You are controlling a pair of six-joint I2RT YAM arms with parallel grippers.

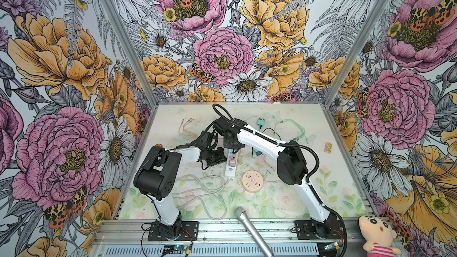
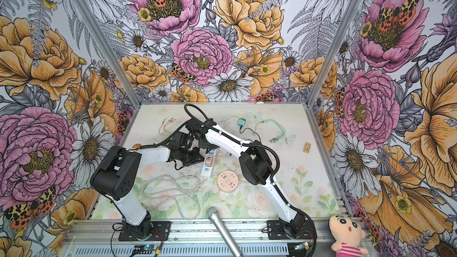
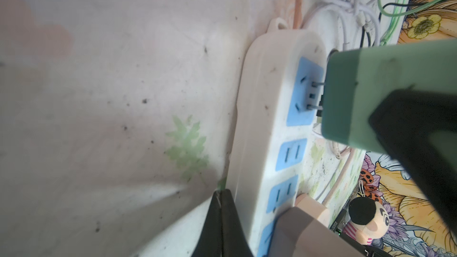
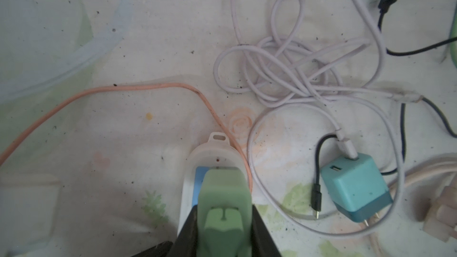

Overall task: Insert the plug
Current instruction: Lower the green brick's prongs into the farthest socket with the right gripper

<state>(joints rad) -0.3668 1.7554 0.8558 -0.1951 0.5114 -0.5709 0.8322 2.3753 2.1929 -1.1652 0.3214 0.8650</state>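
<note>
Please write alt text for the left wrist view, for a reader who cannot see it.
A green plug, held by the right gripper's fingers, has its prongs at the blue end socket of a white power strip, not yet flush. The left gripper's fingers, shut, sit beside the strip.

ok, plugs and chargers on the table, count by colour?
green plug: 1
teal chargers: 2
pink plug: 1
total: 4
beige block at the frame edge in the right wrist view: too blurred to tell if it is a plug, so not counted
</note>
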